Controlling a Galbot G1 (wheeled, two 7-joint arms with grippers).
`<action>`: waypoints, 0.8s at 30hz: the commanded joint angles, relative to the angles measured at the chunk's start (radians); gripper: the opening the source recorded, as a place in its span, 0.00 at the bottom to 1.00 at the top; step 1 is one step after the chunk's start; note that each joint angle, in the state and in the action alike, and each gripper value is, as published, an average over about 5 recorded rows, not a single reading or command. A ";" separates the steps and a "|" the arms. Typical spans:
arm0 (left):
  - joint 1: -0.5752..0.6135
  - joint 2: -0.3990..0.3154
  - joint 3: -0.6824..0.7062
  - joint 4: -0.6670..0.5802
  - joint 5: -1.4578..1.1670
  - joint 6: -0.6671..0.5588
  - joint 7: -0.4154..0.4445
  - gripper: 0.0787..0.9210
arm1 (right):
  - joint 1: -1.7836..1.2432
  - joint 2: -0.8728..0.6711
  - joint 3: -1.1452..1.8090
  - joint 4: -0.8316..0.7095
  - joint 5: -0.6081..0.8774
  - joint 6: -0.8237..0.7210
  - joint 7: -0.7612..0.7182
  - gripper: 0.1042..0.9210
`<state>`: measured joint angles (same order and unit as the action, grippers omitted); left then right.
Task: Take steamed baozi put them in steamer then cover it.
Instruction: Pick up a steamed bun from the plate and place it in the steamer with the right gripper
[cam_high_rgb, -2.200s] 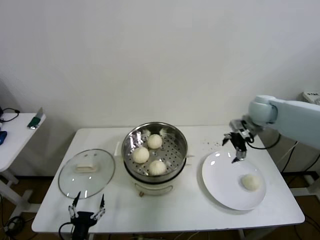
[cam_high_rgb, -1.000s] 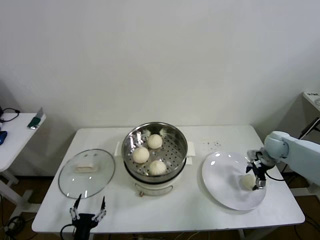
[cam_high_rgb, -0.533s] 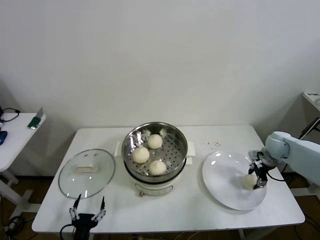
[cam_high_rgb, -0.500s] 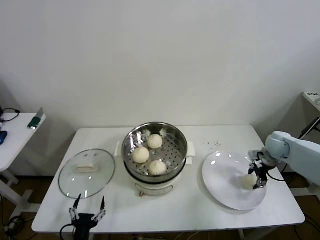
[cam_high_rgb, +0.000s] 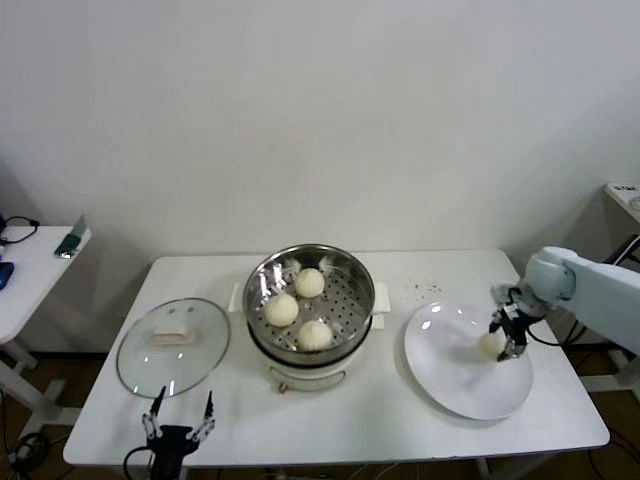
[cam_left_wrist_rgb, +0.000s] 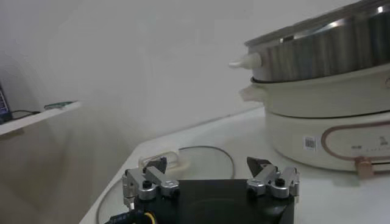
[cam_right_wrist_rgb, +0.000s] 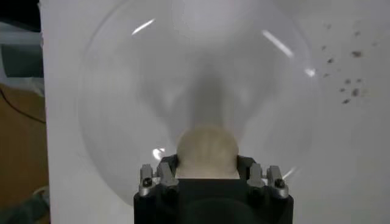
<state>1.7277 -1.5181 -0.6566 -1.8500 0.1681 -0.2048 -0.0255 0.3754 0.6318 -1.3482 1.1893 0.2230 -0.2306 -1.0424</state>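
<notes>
Right gripper (cam_high_rgb: 503, 338) is pinching the last bun (cam_high_rgb: 491, 344), one finger on each side. The wrist camera shows the bun (cam_right_wrist_rgb: 207, 151) seated squarely between the fingers (cam_right_wrist_rgb: 166, 168), with its shadow cast on the plate (cam_right_wrist_rgb: 122, 91) below, so I'd judge it's already just off the surface, above the right half of the plate (cam_high_rgb: 440, 365).

How to run this carry well, as I see it:
- Keep the squeeze light. Soft dough will dent or tear if clamped harder; the current centred grip looks sufficient.
- Lift straight up first, enough to clear the steamer (cam_high_rgb: 350, 278) rim, then move across toward the robot's left. The basket wall stands well above the table (cam_high_rgb: 380, 420), so a low path would clip it.
- Three buns (cam_high_rgb: 300, 309) already sit in the basket, running from the back toward the front. The bare perforated floor on the side facing the plate is the obvious drop spot.
- Lower until the bun is close to the floor before letting go, so it doesn't roll into the others.

Left gripper (cam_high_rgb: 179, 420) is parked at the front edge of the table, fingers (cam_left_wrist_rgb: 151, 180) spread wide, holding nothing. The glass lid (cam_high_rgb: 174, 346) lies flat just beyond it, beside the steamer, so the left arm is well placed for the cover step.

Risk: bun sticking to a finger on release.
</notes>
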 joint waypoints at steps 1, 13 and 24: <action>-0.005 -0.002 0.015 0.008 -0.001 -0.003 0.001 0.88 | 0.382 0.179 -0.221 -0.012 0.246 -0.009 0.003 0.66; -0.042 -0.007 0.042 0.003 -0.001 0.000 0.006 0.88 | 0.578 0.502 -0.354 -0.080 0.618 -0.047 0.032 0.66; -0.048 -0.008 0.058 0.011 -0.011 -0.010 0.011 0.88 | 0.567 0.701 -0.386 -0.076 0.770 -0.079 0.062 0.67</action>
<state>1.6863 -1.5258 -0.6018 -1.8409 0.1630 -0.2118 -0.0149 0.8746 1.1429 -1.6779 1.1228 0.8191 -0.2936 -0.9934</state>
